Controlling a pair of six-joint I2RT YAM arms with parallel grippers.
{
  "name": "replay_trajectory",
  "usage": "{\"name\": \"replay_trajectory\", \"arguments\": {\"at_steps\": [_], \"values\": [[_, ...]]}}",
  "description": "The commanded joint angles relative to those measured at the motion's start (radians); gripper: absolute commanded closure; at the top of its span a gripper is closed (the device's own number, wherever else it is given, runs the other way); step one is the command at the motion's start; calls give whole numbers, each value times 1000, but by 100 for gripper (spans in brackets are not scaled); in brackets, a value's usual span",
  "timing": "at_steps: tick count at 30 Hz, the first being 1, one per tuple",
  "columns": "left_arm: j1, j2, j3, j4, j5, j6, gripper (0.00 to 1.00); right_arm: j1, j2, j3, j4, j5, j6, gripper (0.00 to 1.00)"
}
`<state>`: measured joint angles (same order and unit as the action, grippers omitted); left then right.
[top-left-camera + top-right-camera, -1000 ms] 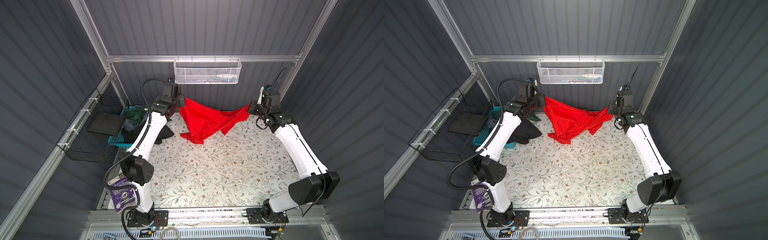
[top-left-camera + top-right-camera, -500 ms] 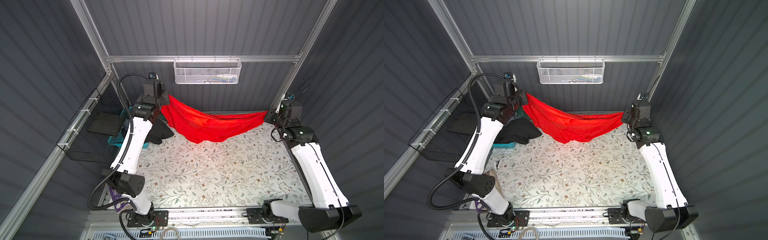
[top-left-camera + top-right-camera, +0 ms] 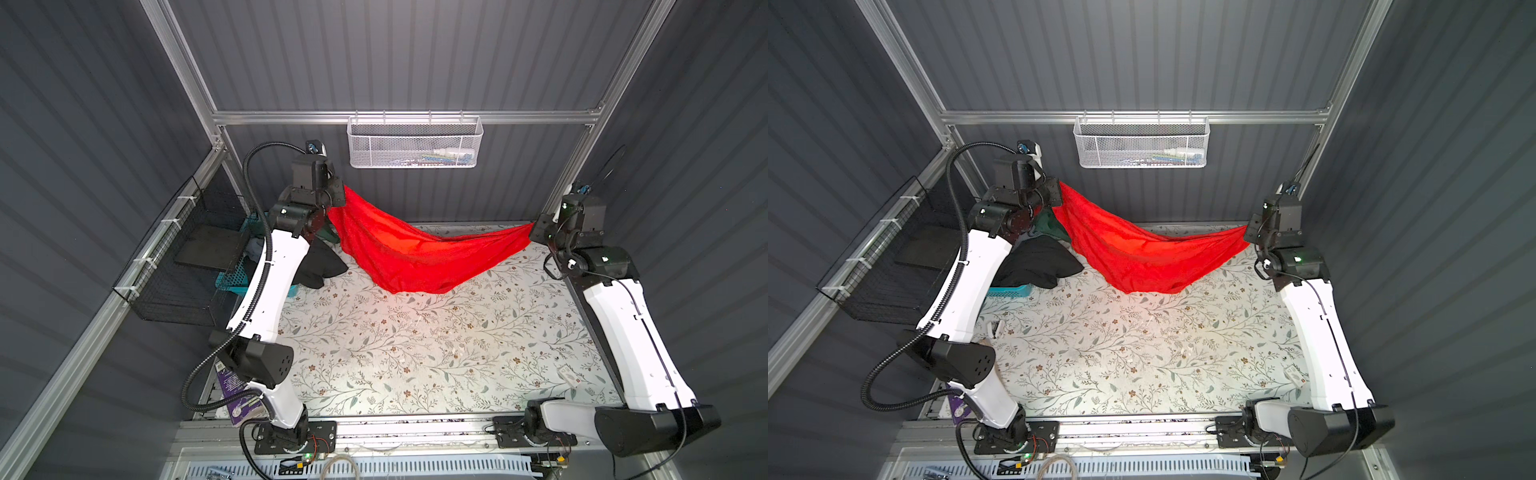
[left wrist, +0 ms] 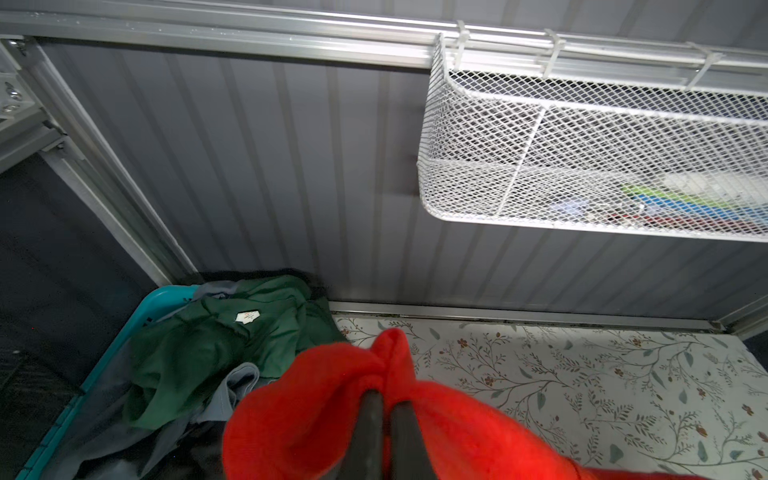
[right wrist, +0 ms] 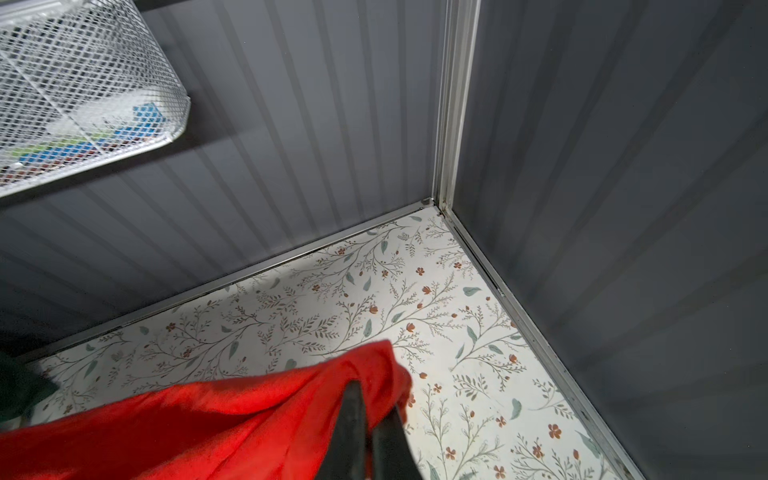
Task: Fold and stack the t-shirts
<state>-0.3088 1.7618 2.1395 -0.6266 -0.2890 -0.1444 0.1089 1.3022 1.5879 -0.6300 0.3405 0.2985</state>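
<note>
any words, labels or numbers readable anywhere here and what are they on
Nothing can be read in any view.
Tag on the green shirt: orange print, too blurred.
Purple booklet: print too small.
White card on the table: marks too small.
Packs in the mesh basket: blurred behind the mesh.

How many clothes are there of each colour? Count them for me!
red shirt: 1
dark green shirt: 1
black cloth: 1
grey cloth: 1
Total: 4 in sight. The pile in the basket may hide more.
</note>
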Motion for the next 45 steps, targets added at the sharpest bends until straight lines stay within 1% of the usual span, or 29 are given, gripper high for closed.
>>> {"name": "replay_trajectory", "arguments": {"at_steps": [1,3,6,8,12,14,15,16,17,18,19,20,23,25,27,28,30,32,34,36,40,43,45], "values": [[1,64,85,36,35,45,100,-3,29,48,-24,-21,3,100],[0,114,103,48,62,61,100,-3,27,37,-19,-29,13,100],[0,155,67,61,104,46,100,-3,5,0,-20,-41,29,100],[0,157,-7,92,128,26,100,-3,-22,-37,-23,-52,39,100],[-1,119,-224,243,204,-44,100,0,-85,-123,-31,-81,68,100],[-8,128,-272,276,225,-63,100,1,-111,-165,-29,-101,80,100],[-12,141,-274,274,226,-69,97,1,-120,-183,-27,-111,86,100],[-15,158,-263,259,232,-65,64,2,-123,-197,-27,-117,92,100],[-21,177,-242,234,228,-57,28,1,-126,-211,-27,-122,97,100],[-30,188,-226,206,212,-49,15,1,-124,-220,-25,-127,100,100],[-42,188,-223,190,190,-45,6,2,-121,-227,-23,-132,99,100],[-61,170,-241,192,161,-37,0,2,-113,-229,-25,-134,100,100],[-143,55,-415,306,74,-15,0,0,-92,-220,-21,-140,95,100],[-193,-36,-544,385,58,-44,0,0,-71,-199,-17,-140,89,100],[-228,-122,-677,465,86,-123,0,0,-39,-162,-20,-139,82,100],[-246,-152,-736,503,107,-143,0,-1,-21,-144,-25,-140,78,100],[-312,-188,-839,557,128,-151,0,-2,19,-101,-35,-149,76,100],[-369,-181,-874,571,177,-123,1,-2,46,-74,-31,-162,77,100],[-402,-152,-909,604,266,-100,3,-2,71,-53,-28,-167,80,100],[-427,-110,-937,637,335,-75,9,-2,88,-35,-25,-161,79,100],[-462,-16,-930,671,424,-37,24,-6,109,-9,-24,-157,78,100],[-496,51,-897,672,493,-8,29,-15,122,5,-25,-188,87,100],[-520,90,-875,655,535,21,30,-17,130,18,-30,-193,88,100]]}}
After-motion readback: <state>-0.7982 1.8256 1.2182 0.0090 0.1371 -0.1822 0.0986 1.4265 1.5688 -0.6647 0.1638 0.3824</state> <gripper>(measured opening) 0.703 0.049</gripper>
